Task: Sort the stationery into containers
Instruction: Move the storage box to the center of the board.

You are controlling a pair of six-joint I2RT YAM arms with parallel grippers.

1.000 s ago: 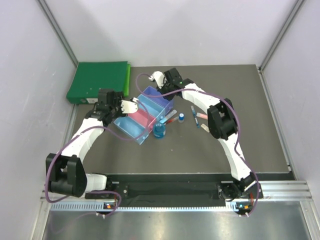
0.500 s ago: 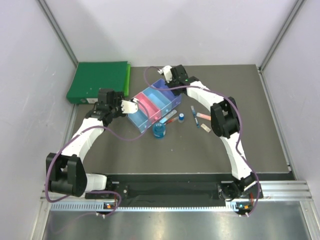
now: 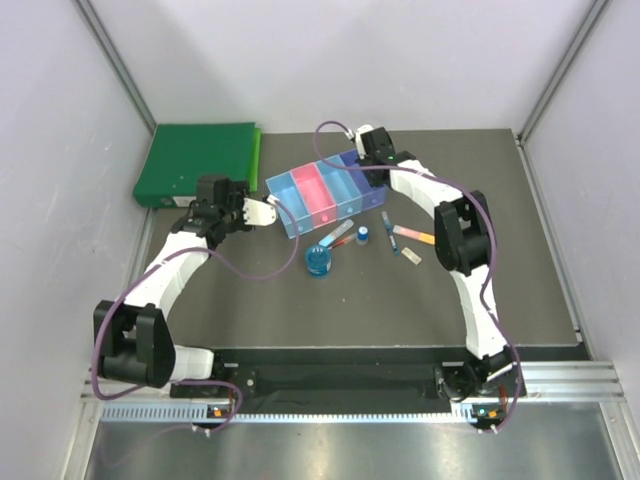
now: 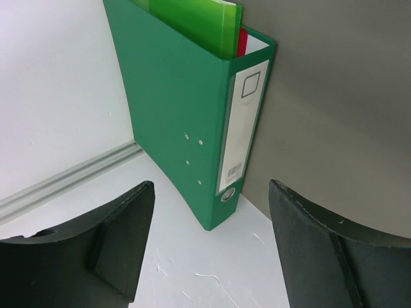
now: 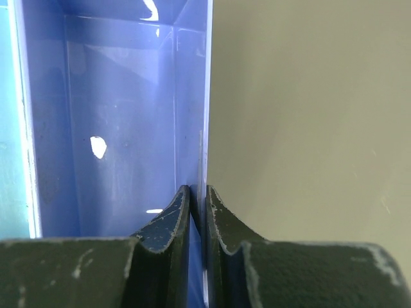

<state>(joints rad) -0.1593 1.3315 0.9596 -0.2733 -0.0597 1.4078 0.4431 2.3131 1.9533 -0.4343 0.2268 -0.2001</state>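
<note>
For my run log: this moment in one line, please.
right fingers: shut on purple bin wall | left fingers: open, empty | stationery: on table

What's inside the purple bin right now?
Nothing visible: in the right wrist view, the purple bin shows only bare floor and walls with glare spots. The right gripper, clamped on its side wall, hides the nearest strip of floor.

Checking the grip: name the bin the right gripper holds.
The purple end bin, outer wall pinched by the right gripper; the others are pink or light blue.
</note>
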